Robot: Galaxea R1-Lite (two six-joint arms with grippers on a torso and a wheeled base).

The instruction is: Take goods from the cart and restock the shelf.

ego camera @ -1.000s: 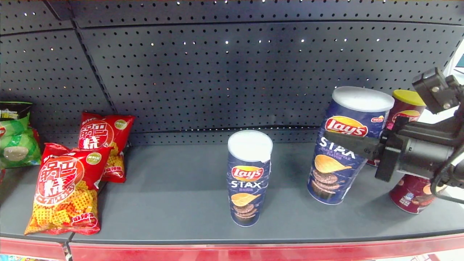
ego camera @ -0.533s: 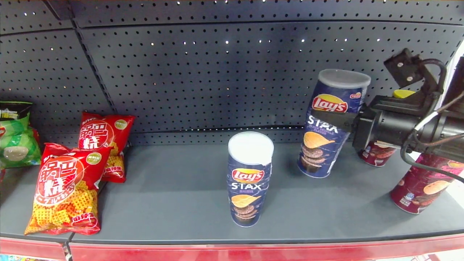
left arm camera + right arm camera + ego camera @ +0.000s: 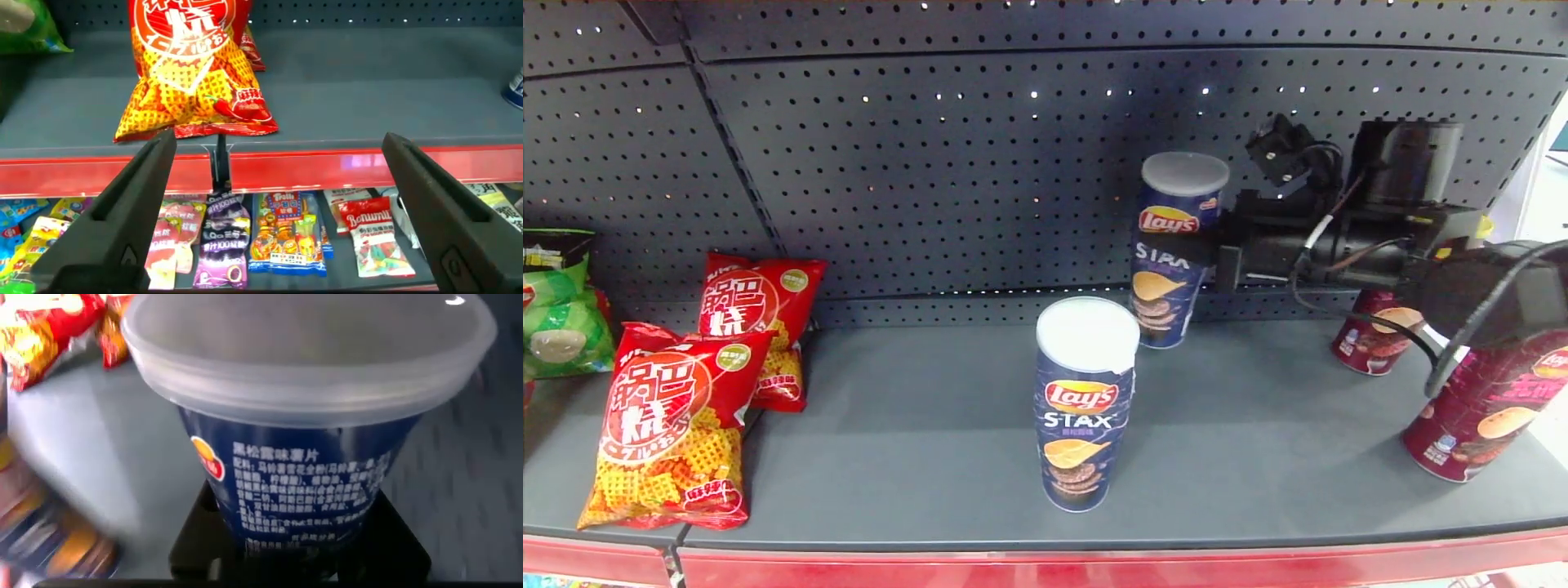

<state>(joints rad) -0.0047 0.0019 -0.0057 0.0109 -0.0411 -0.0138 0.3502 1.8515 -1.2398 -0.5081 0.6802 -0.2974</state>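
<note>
Head view, right jaws clamp blue can [image 3: 1168, 219], perhaps touching shelf [image 3: 890, 425], left jaws spread.

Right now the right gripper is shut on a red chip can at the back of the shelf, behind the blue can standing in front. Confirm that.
Wrong colour: the head view shows the right gripper shut on a blue chip can, not a red one. It is at the back of the shelf, behind the blue can standing in front.
</note>
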